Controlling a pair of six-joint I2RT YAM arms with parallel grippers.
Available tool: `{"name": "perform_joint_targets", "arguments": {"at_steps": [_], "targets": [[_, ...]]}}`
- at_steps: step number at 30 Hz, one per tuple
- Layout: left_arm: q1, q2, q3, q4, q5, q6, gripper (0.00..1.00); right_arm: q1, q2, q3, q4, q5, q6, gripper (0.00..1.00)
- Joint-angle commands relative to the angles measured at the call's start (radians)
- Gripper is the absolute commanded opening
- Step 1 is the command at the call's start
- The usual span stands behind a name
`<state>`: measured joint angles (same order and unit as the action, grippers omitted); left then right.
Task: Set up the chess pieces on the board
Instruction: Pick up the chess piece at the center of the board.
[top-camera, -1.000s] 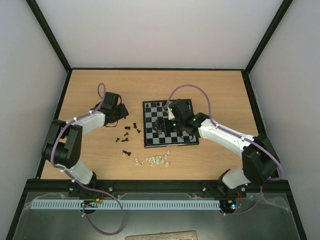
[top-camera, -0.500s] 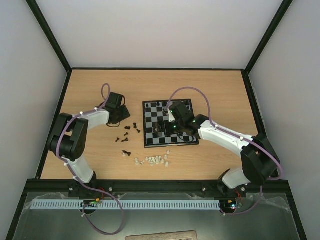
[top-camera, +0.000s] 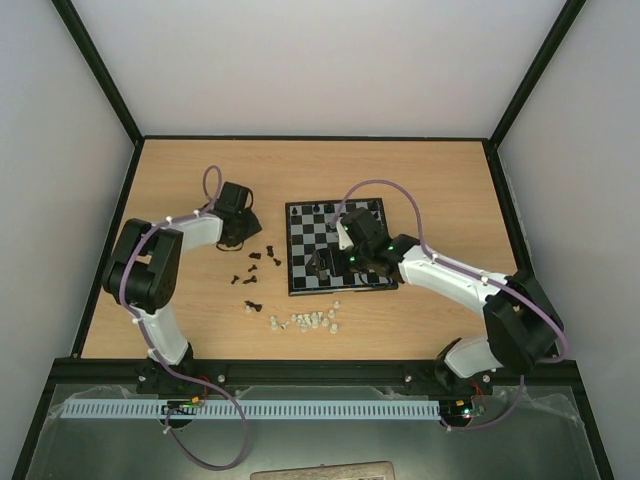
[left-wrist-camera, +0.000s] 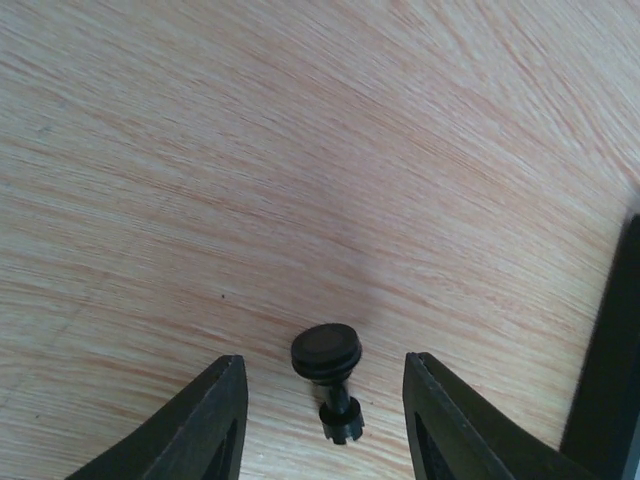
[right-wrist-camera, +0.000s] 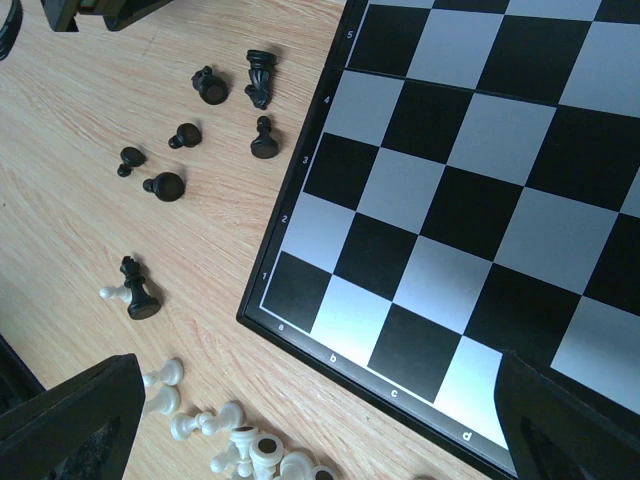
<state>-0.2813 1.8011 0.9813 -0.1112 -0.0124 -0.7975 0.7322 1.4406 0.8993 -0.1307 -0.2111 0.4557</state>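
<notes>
The left claw (left-wrist-camera: 324, 368) is low over the wooden table (left-wrist-camera: 300, 150). Its two fingers (left-wrist-camera: 205, 420) are spread partway. One black piece (left-wrist-camera: 326, 350) lies on its side right between them. It touches neither finger, and there is a gap on each side. Its round foot points away from the claw and its small head points back toward it.

The right claw (right-wrist-camera: 318, 365) hangs over the board (right-wrist-camera: 470, 210), above the corner nearest the loose pieces. Its fingers are spread very wide and they pinch nothing.

Off to the left side of this claw, past the board's black rim, the other black chess pieces (right-wrist-camera: 264, 140) sit on the table. They all lie down. One of them lies apart from the rest, closer to the claw, with a white piece (right-wrist-camera: 110, 292) lying just beside it. Near the claw's left finger is a little heap of white pieces (right-wrist-camera: 250, 445).

Farther out than the right claw, a few black pieces (top-camera: 318, 208) stand on the far row of the board.
</notes>
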Motion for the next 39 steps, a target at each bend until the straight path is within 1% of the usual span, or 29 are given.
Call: {"name": "perform_joint_targets", "arguments": {"at_steps": [1,5,10,17,24,34,39], "targets": [[-0.002,0.039,0.029,-0.043,-0.024,-0.02,0.42,-0.004,-0.038,-0.024,0.007,-0.029,-0.011,0.96],[-0.002,0.07,0.066,-0.056,-0.029,-0.014,0.35,-0.003,-0.047,-0.027,0.011,-0.036,-0.011,0.96],[-0.003,0.11,0.112,-0.078,-0.036,-0.001,0.35,-0.002,-0.052,-0.032,0.013,-0.038,-0.011,0.96],[-0.008,0.138,0.133,-0.097,-0.047,0.022,0.34,-0.003,-0.049,-0.034,0.018,-0.041,-0.009,0.96],[-0.058,0.165,0.166,-0.15,-0.108,0.048,0.35,-0.004,-0.043,-0.037,0.028,-0.043,-0.006,0.96],[-0.104,0.232,0.247,-0.186,-0.136,0.085,0.38,-0.002,-0.052,-0.042,0.028,-0.045,-0.009,0.96],[-0.116,0.236,0.257,-0.199,-0.14,0.103,0.36,-0.003,-0.053,-0.044,0.026,-0.041,-0.01,0.96]]}}
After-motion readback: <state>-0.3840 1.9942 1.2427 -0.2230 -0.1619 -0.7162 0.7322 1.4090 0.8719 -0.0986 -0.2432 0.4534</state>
